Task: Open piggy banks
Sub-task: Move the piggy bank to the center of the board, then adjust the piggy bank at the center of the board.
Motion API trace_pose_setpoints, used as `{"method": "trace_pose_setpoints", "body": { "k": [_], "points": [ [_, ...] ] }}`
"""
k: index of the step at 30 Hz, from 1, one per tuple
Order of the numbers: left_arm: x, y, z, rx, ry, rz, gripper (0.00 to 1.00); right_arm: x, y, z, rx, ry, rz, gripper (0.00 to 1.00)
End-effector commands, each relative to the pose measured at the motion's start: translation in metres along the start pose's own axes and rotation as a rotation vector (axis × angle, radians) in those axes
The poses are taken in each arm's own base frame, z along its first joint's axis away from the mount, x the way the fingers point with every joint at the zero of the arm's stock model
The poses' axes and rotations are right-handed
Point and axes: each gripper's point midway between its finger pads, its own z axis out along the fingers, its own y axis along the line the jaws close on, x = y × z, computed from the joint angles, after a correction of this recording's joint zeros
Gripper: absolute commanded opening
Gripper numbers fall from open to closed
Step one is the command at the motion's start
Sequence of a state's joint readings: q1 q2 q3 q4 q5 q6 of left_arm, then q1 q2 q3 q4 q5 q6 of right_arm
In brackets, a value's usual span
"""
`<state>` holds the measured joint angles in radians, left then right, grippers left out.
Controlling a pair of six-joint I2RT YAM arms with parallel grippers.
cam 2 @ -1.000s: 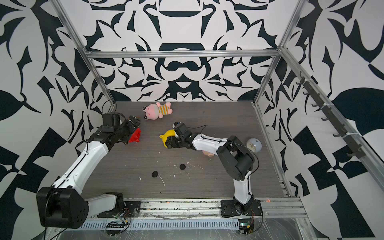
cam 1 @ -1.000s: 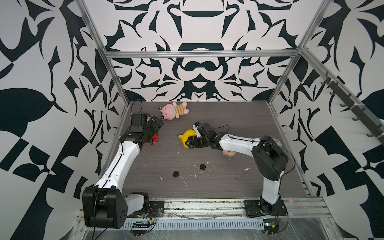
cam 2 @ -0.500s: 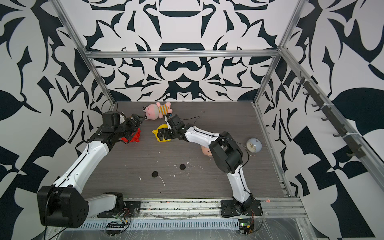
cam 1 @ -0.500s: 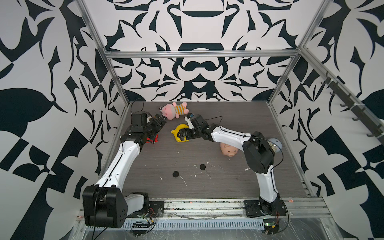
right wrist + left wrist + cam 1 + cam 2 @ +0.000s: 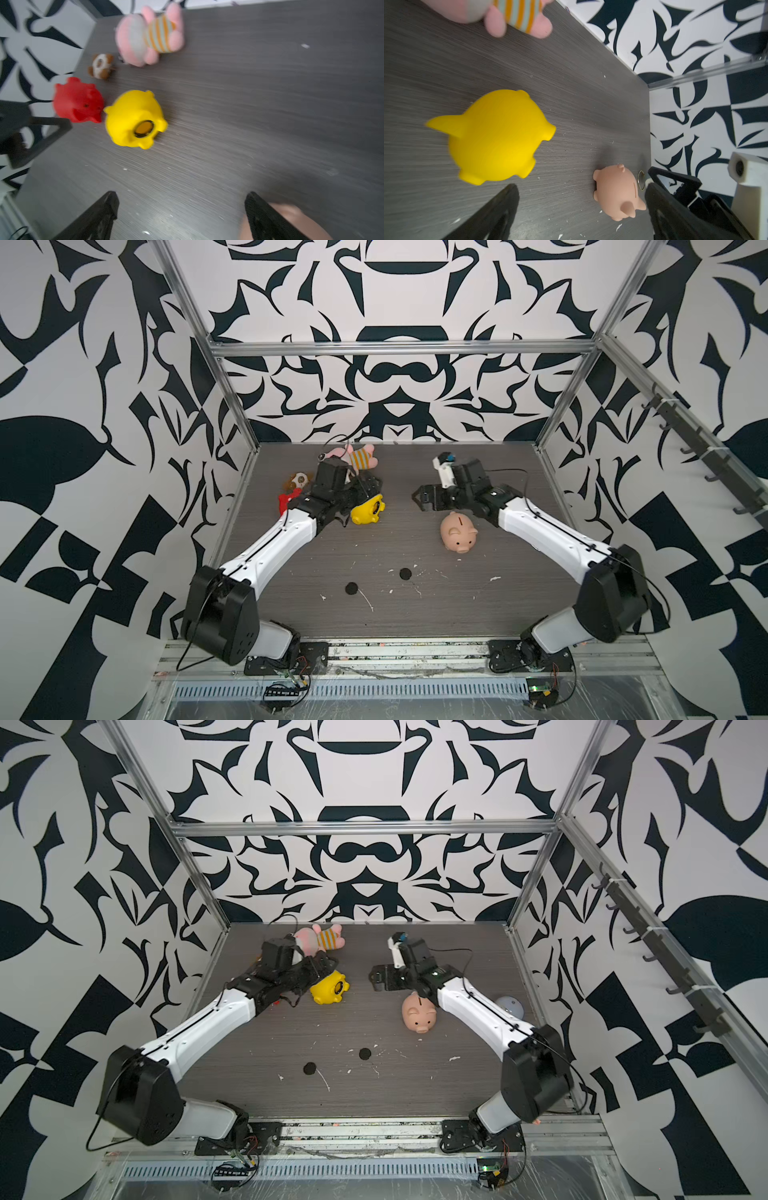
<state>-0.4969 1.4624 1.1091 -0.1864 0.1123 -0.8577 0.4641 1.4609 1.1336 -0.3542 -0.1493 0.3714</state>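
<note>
The yellow piggy bank lies on its side at the back left of the table, and its round belly hole has no black plug in it. My left gripper hovers open just over and behind it, holding nothing; in the left wrist view the yellow pig lies beyond the fingertips. The red piggy bank lies close to its left, mostly hidden under my left arm in both top views. The peach-pink piggy bank stands upright right of centre. My right gripper is open and empty just behind it.
Two black round plugs lie loose near the table's front middle. A pink striped plush and a small brown-and-white plush sit at the back left. A pale ball rests by the right wall.
My right gripper has let go of the yellow piggy bank, opened and pulled back to the right. My left gripper has moved right from the red pig to above the yellow one.
</note>
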Motion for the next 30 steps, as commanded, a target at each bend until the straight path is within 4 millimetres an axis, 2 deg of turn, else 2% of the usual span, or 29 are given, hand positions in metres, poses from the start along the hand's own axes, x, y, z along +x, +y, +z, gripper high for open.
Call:
{"method": "trace_pose_setpoints", "body": {
  "k": [1, 5, 9, 17, 21, 27, 30],
  "points": [
    [0.006, -0.024, 0.020, 0.026, 0.004, 0.065, 0.99, 0.033, -0.043, -0.027, 0.120, 0.050, 0.029, 0.93],
    [0.025, -0.041, 0.044, 0.058, 0.077, 0.063, 0.99, 0.060, -0.083, -0.046, 0.185, 0.056, 0.114, 0.89],
    [0.029, -0.042, 0.053, 0.042, 0.103, 0.058, 0.99, 0.077, -0.092, -0.046, 0.150, 0.049, 0.164, 0.87],
    [0.026, -0.021, 0.034, -0.060, 0.062, 0.103, 0.99, 0.092, -0.063, -0.020, -0.046, 0.071, 0.286, 0.79],
    [0.029, -0.012, 0.030, -0.077, 0.056, 0.091, 0.99, 0.095, -0.036, -0.005, -0.087, 0.075, 0.266, 0.79],
    [0.037, -0.007, 0.037, -0.085, 0.086, 0.064, 0.99, 0.081, 0.015, 0.013, -0.178, 0.053, 0.237, 0.78],
    [0.046, -0.007, 0.043, -0.072, 0.114, 0.054, 0.99, 0.074, 0.030, 0.014, -0.191, 0.047, 0.204, 0.76]
  ]
}}
